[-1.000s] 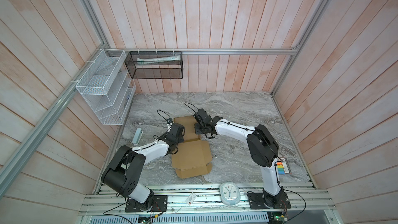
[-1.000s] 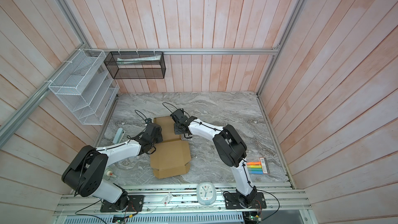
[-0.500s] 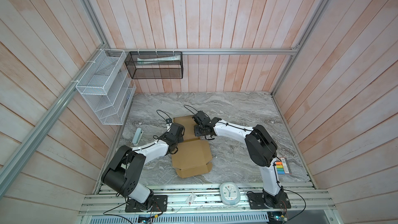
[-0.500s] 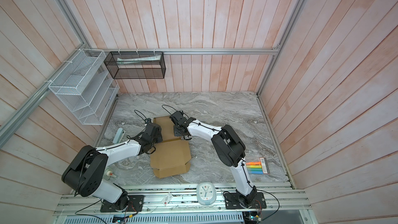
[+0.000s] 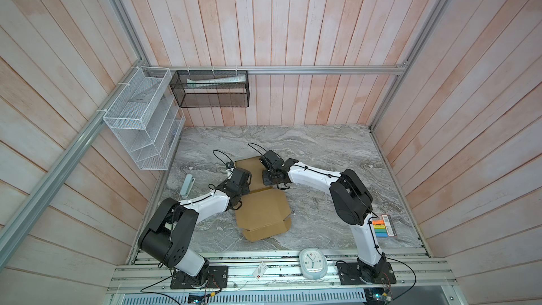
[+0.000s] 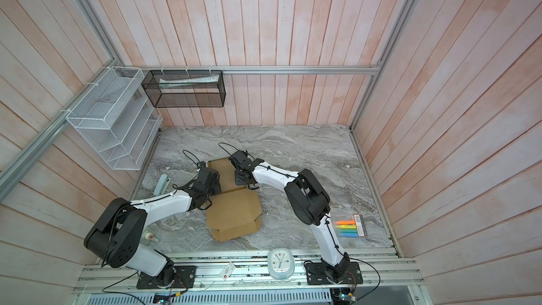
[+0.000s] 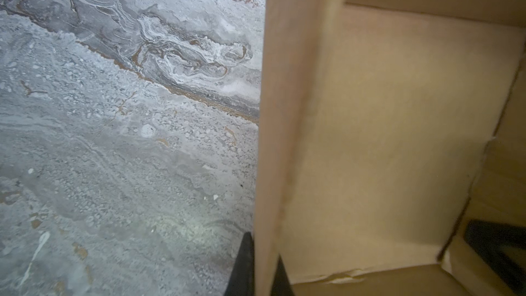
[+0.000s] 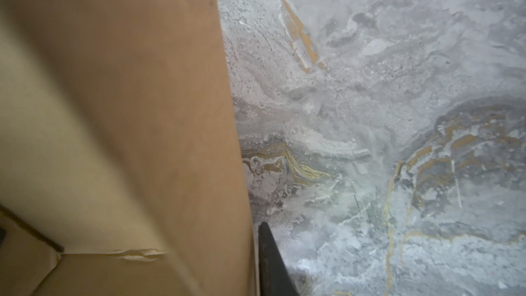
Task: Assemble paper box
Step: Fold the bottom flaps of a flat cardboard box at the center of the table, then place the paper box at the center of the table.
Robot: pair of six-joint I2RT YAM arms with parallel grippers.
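Left hand (image 7: 263, 252) pinching paper box (image 7: 384, 138), right hand (image 5: 273, 178) opposite, clock (image 5: 312, 262) apart

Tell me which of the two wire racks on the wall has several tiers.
The white rack, on the side wall: it steps down in several tiers. The black basket on the back wall is one single bin.
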